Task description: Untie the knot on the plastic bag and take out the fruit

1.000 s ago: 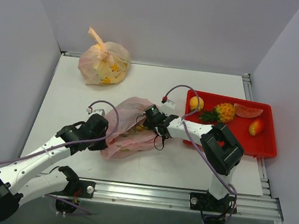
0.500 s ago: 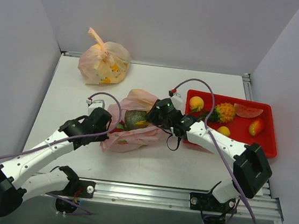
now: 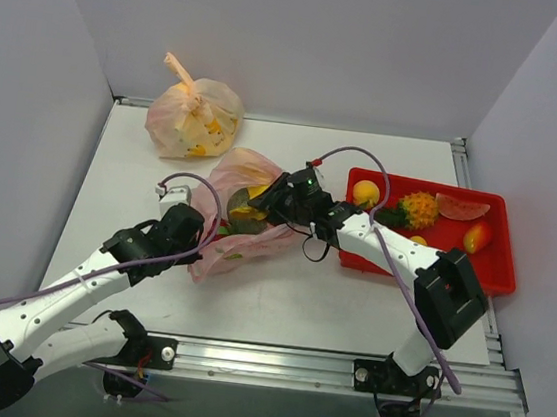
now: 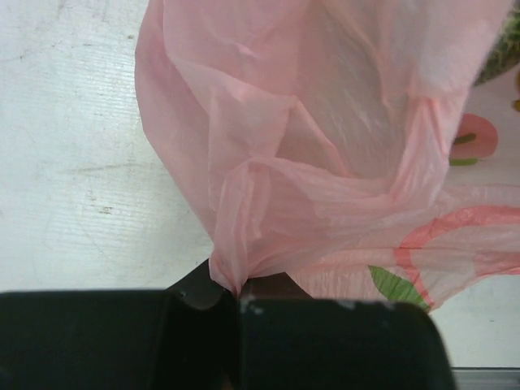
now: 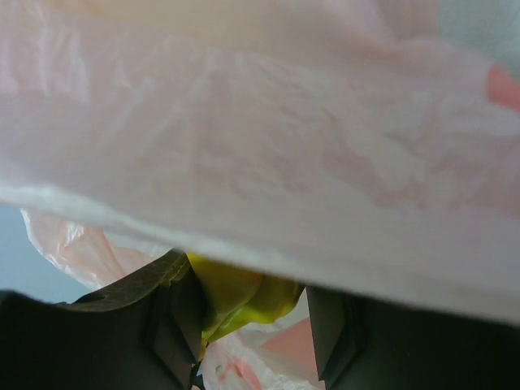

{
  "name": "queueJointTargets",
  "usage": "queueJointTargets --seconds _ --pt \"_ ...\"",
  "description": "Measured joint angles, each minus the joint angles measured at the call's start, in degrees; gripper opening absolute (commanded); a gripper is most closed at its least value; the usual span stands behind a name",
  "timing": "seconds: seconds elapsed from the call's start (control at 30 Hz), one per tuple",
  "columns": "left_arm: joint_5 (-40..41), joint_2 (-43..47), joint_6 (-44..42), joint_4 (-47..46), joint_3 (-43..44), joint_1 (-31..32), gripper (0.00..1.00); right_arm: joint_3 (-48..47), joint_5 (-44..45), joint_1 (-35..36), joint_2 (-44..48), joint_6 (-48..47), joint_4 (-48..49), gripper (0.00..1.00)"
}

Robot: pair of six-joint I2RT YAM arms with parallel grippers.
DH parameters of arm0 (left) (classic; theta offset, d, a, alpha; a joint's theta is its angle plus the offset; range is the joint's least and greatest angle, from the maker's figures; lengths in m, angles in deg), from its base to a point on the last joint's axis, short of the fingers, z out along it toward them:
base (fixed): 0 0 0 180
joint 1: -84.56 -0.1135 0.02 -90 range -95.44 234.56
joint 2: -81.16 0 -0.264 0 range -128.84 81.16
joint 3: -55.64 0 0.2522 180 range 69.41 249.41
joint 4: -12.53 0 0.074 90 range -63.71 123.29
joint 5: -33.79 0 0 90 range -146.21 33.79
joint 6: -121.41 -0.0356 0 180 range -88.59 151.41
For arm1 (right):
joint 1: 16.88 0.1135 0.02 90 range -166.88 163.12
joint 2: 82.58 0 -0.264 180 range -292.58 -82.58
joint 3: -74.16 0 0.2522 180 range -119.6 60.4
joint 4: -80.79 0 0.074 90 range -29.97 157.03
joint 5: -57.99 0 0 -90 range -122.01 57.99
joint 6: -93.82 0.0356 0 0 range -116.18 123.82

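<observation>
The pink plastic bag [image 3: 245, 240] lies at the table's middle with its mouth open toward the right; no knot shows on it. My left gripper [image 3: 203, 238] is shut on a pinched fold of the bag's near left edge, seen in the left wrist view [image 4: 237, 296] with the bag [image 4: 325, 146] spread beyond it. My right gripper [image 3: 259, 202] is inside the bag's mouth. In the right wrist view [image 5: 248, 309] its fingers stand apart around the yellow banana bunch [image 5: 236, 296], which touches the left finger. A green melon [image 3: 235, 204] shows inside the bag.
A red tray [image 3: 497, 279] at the right holds a pineapple [image 3: 420, 207], a round orange [image 3: 366, 191], a watermelon slice [image 3: 462, 206] and a red-yellow fruit [image 3: 477, 236]. The paler orange bag [image 3: 193, 118] stands tied at the back left.
My right gripper has moved left and up in the bag's mouth, its fingers around the banana. My left gripper kept its hold and the bag shifted slightly toward the back.
</observation>
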Motion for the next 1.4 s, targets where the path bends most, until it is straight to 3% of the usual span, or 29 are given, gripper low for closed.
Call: queueJointTargets --seconds 0.17,0.37,0.63,0.9,1.07,1.4 --pt "3.13 0.20 0.83 0.00 0.07 0.46 0.00 -0.35 -1.92 1.79 -3.19 3.17 1.44 0.12" --pt "9.79 -1.01 0.09 -0.35 1.18 -0.22 0.00 0.42 -7.04 2.69 -0.42 0.48 -3.15 0.07" --pt "12.83 -5.29 -4.24 -2.97 7.06 -4.94 0.00 0.00 -12.81 0.98 7.32 -12.04 -16.74 0.04" --pt "12.52 -5.62 -8.48 -3.54 13.22 -6.45 0.00 -4.42 -13.20 0.92 7.45 -23.76 -25.99 0.00" --pt "11.91 -0.76 -9.42 -3.96 12.37 -6.47 0.00 -4.35 -9.35 0.15 7.39 -25.75 -27.80 0.00" --pt "15.72 15.85 -9.42 -3.41 2.58 -7.52 0.00 -5.84 -7.78 -3.34 2.89 -32.00 -34.40 0.00"
